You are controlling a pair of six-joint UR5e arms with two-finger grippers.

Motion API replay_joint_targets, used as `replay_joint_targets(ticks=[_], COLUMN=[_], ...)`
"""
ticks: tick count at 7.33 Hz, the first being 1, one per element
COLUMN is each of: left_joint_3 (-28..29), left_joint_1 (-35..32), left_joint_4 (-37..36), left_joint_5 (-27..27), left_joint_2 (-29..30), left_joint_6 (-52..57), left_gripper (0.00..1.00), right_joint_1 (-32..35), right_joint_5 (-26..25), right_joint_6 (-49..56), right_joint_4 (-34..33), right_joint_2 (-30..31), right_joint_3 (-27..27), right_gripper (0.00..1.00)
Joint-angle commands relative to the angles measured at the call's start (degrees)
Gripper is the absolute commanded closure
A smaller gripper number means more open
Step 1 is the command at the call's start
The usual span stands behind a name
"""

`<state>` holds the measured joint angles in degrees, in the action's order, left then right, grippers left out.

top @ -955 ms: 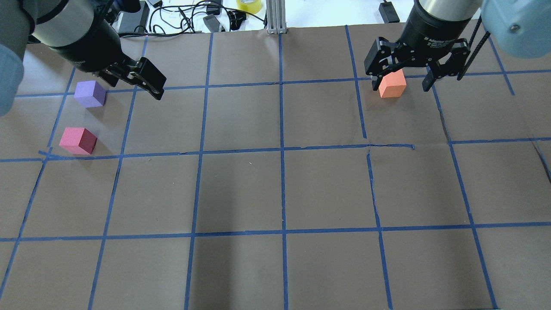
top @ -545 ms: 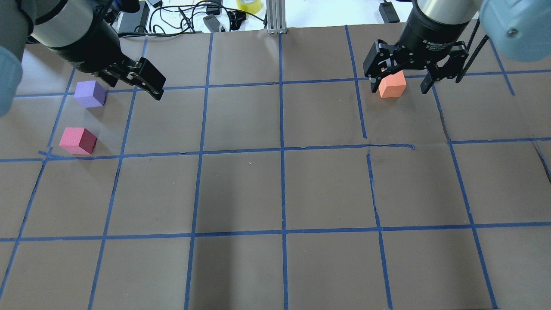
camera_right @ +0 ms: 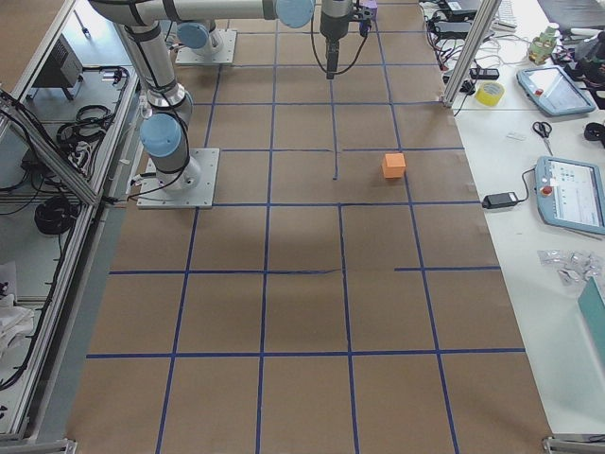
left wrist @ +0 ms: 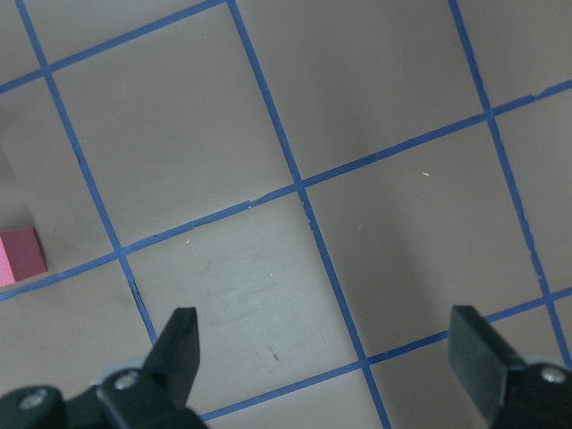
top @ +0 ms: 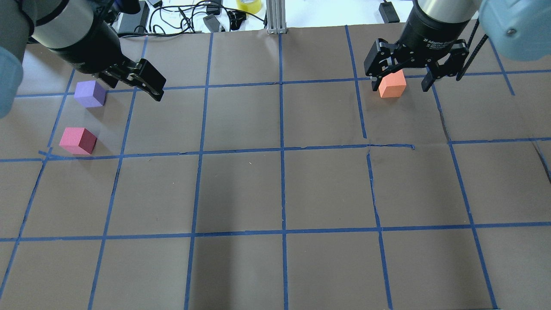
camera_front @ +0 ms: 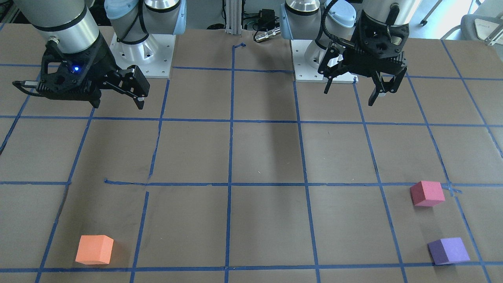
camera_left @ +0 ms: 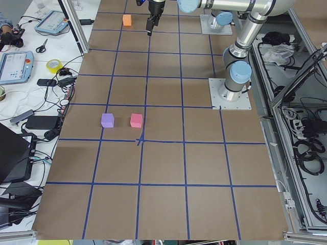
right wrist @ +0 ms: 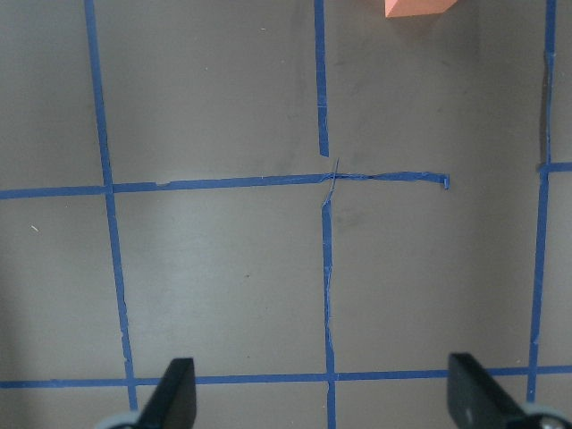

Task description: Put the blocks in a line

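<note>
The orange block [top: 392, 85] sits at the far right of the table and also shows in the front view [camera_front: 94, 249]. The purple block [top: 89, 94] and the red-pink block [top: 78, 141] sit apart at the far left; both show in the front view, purple [camera_front: 448, 250] and red-pink [camera_front: 427, 193]. My left gripper [camera_front: 351, 95] is open and empty, high above the table. My right gripper [camera_front: 118, 104] is open and empty, also high. The left wrist view shows the red-pink block's edge [left wrist: 20, 256]. The right wrist view shows the orange block's edge [right wrist: 416, 7].
Brown paper with a blue tape grid [top: 282, 148] covers the table. Cables and a yellow tape roll [top: 249, 5] lie beyond the far edge beside a metal post [top: 275, 17]. The two arm bases [camera_front: 141, 51] [camera_front: 314, 59] stand on the robot's side.
The right gripper has not moved. The left gripper and the three blocks have not moved.
</note>
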<state>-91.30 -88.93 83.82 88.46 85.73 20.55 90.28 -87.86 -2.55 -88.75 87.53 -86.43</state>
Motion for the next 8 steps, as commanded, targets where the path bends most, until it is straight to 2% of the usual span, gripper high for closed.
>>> replay_joint_targets(ticks=[1, 6, 8], left_joint_3=[0.0, -0.3, -0.4], left_joint_1=[0.0, 0.1, 0.1], left_joint_4=[0.0, -0.1, -0.1], left_joint_5=[0.0, 0.0, 0.0], left_joint_2=[0.0, 0.1, 0.3], left_joint_6=[0.0, 0.1, 0.2], left_gripper=[0.0, 0.0, 0.0], right_joint_1=[0.0, -1.4, -1.9], right_joint_5=[-0.5, -2.7, -5.0], right_joint_6=[0.1, 0.4, 0.7], right_joint_4=[-0.3, -1.1, -7.5], right_joint_2=[-0.2, -1.6, -3.8], right_joint_3=[0.0, -0.1, -0.1], right_gripper=[0.0, 0.0, 0.0])
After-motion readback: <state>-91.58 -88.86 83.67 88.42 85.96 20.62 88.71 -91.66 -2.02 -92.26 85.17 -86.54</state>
